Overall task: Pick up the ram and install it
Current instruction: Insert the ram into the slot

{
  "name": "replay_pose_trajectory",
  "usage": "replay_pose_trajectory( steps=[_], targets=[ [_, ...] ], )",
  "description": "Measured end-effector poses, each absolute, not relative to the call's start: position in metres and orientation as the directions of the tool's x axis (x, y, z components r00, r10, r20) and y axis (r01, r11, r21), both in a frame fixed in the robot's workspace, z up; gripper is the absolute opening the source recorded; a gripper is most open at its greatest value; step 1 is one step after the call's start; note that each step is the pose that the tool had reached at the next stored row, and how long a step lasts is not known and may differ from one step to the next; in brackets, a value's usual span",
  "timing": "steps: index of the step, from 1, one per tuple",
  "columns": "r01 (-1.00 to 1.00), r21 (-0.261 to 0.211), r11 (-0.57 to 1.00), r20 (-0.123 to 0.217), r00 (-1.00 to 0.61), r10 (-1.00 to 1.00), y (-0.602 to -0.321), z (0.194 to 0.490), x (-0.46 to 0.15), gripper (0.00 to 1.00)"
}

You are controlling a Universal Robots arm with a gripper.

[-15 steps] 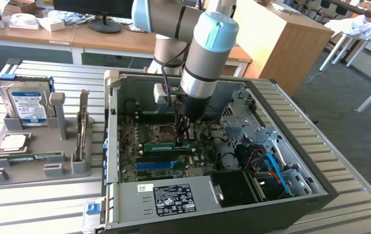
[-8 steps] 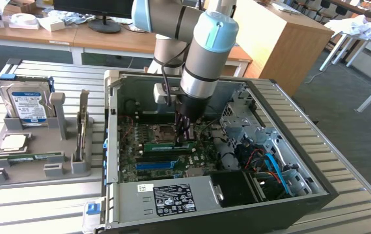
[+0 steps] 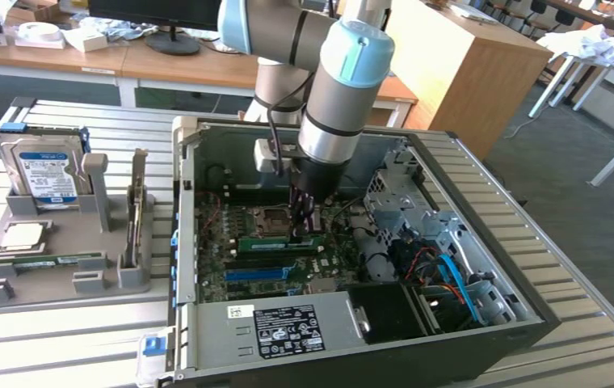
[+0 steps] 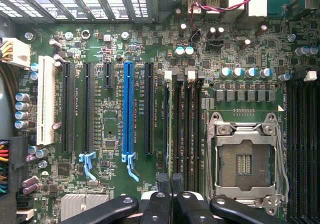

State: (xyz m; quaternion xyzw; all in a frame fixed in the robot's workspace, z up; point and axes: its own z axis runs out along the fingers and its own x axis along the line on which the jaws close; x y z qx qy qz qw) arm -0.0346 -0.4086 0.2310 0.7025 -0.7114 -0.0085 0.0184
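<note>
Gripper (image 4: 171, 183) is clamped on the ram (image 3: 275, 240): you've got it edge-down, parallel to the memory slots (image 4: 192, 129), at the CPU socket's (image 3: 272, 216) 6 o'clock in the exterior view, so it seats squarely.

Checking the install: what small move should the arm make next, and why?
Probably press straight down a little. The gripper, jaws shut, holds the long green circuit-board ram stick on edge along the black memory slots beside the empty silver processor socket; whether it is seated I cannot tell.

Lab, wooden desks (image 3: 178, 61), monitor (image 3: 156, 12) — opened computer (image 3: 183, 202) on slatted bench (image 3: 59, 339)
</note>
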Motion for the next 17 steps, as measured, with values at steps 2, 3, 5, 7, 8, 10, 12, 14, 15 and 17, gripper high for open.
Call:
replay_pose_trajectory(
  steps=[2,3,5,7,8,10,12,14,15,17],
  targets=[
    [-0.999,0.038,0.013,0.014,-0.012,-1.0,-0.4086,0.2309,-0.0346,0.11],
    [-0.999,0.038,0.013,0.015,-0.012,-1.0,-0.4086,0.2309,-0.0346,0.11],
    [-0.999,0.038,0.013,0.014,-0.012,-1.0,-0.4086,0.23,-0.0346,0.11],
    [-0.999,0.038,0.013,0.015,-0.012,-1.0,-0.4087,0.2298,-0.0346,0.11],
    [-0.999,0.038,0.013,0.015,-0.012,-1.0,-0.4086,0.2298,-0.0346,0.11],
    [-0.999,0.038,0.013,0.014,-0.012,-1.0,-0.4086,0.2294,-0.0346,0.11],
    [-0.999,0.038,0.013,0.014,-0.012,-1.0,-0.4086,0.2292,-0.0346,0.11],
    [-0.999,0.038,0.013,0.014,-0.012,-1.0,-0.4086,0.2293,-0.0346,0.11],
    [-0.999,0.038,0.013,0.014,-0.012,-1.0,-0.4086,0.2293,-0.0346,0.11],
    [-0.999,0.038,0.013,0.014,-0.012,-1.0,-0.4086,0.2292,-0.0346,0.11]
  ],
)
